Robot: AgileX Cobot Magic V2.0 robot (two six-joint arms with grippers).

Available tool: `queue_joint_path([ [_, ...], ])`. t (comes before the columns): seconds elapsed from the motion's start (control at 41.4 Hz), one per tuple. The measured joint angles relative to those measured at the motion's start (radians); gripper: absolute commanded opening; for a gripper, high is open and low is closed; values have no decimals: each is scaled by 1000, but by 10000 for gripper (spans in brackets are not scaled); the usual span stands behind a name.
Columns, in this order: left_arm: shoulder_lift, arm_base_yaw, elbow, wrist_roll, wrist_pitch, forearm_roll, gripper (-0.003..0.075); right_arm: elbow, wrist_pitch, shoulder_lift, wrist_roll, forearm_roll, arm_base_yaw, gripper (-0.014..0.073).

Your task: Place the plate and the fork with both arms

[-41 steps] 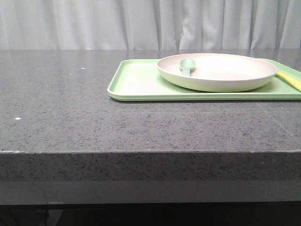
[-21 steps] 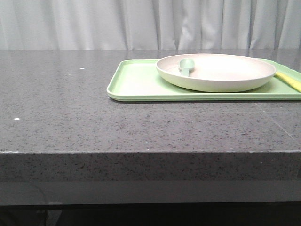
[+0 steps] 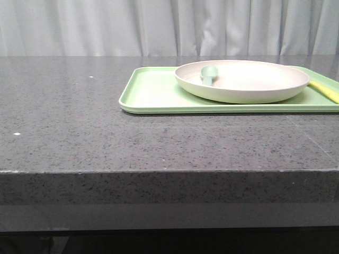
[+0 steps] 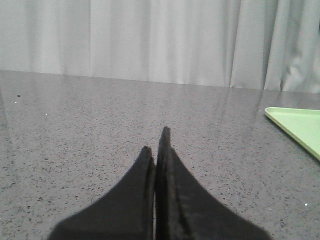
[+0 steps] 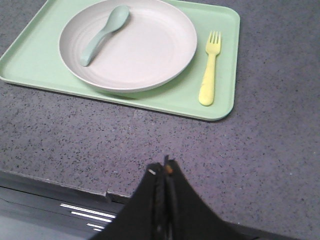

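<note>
While the plate (image 5: 128, 44) sits on the tray (image 5: 222, 60) with a spoon (image 5: 102, 34) in it and the fork (image 5: 210, 69) lies just beside it, both arms are well clear. The left gripper (image 4: 156, 145) and right gripper (image 5: 161, 172) have their fingers pressed together, holding nothing. Each should spread wide first, then the right should straddle the fork's handle squarely.

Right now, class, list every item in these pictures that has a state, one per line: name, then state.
Plate: upright on the tray, spoon inside.
Spoon: lying in the plate, bowl up.
Fork: flat on the tray beside the plate, not touching it.
Tray: flat on the table.
Left hand: shut, empty.
Right hand: shut, empty.
</note>
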Motion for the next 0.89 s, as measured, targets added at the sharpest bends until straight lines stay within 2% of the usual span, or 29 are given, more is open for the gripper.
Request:
queue_joint_path([
  [0.652, 0, 0, 0, 0, -2, 14, -18, 0, 0, 0, 0, 0, 0, -67],
  [0.894, 0, -35, 0, 0, -5, 20, -18, 0, 0, 0, 0, 0, 0, -67],
])
